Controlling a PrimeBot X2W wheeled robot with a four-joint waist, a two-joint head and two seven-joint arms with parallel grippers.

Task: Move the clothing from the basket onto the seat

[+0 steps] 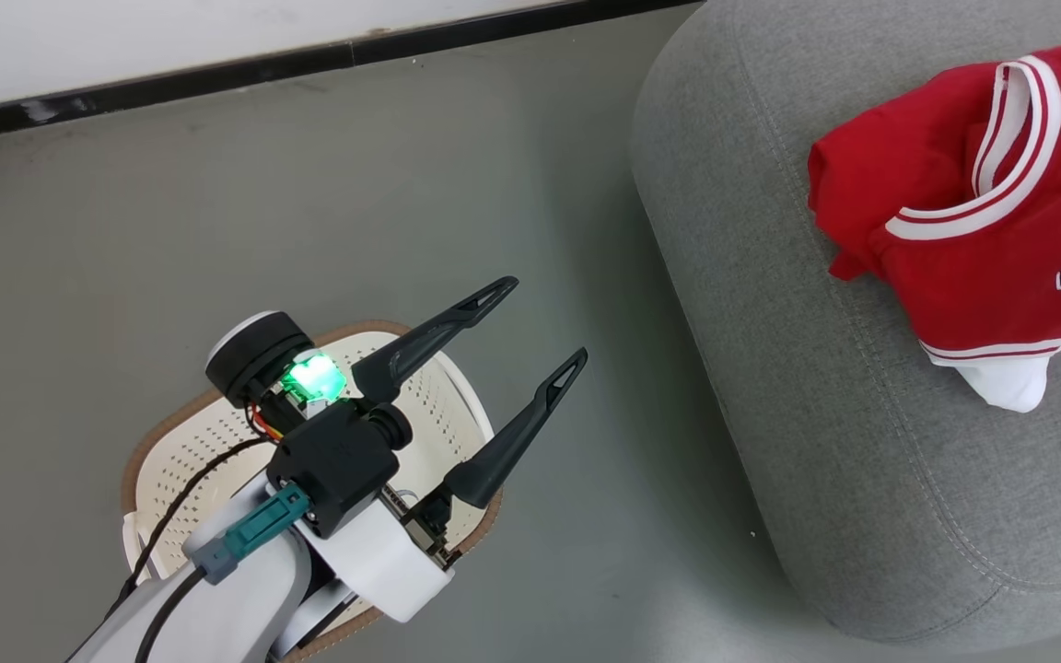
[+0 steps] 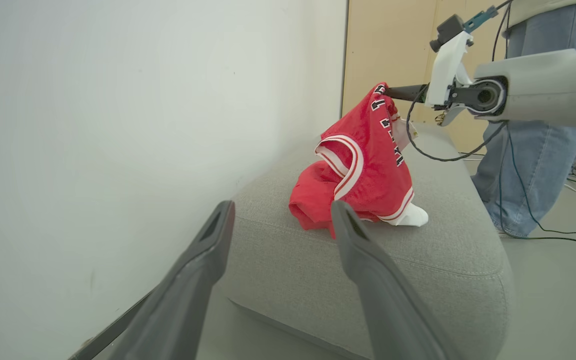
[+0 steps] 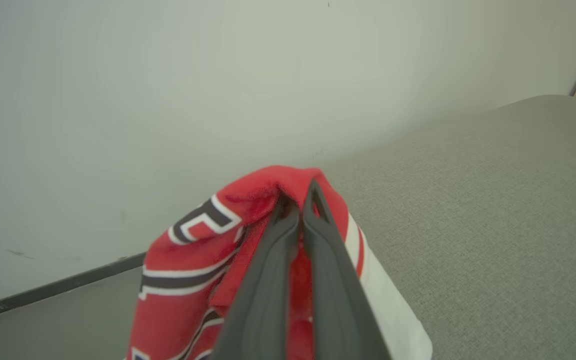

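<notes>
Right tool (image 3: 300, 200) is pinched shut on a fold of the red basketball clothing (image 3: 193, 280). In the left wrist view that right tool (image 2: 393, 91) holds the top of the bundle (image 2: 363, 170) up. The lower end rests on the grey sofa seat (image 2: 443, 250), near its middle. The bundle's long axis runs from the cushion up toward 1 o'clock, straight into the tool.

Left tool (image 1: 542, 319) is spread wide and carries nothing. It hangs over the cream laundry basket (image 1: 180, 442), fingers aimed at 2 o'clock. From it the clothing (image 1: 954, 212) lies at 2 o'clock, well apart, on the seat (image 1: 816, 442). So your right arm is the nearer one, already on it.

Judgement: letting go here should land it on the cushion, not the floor. The basket looks empty where the arm doesn't cover it.

Writing: black block letters with white outline on the red, folded and cut by the frame edge, so you can't read them. No brand tag is legible.
</notes>
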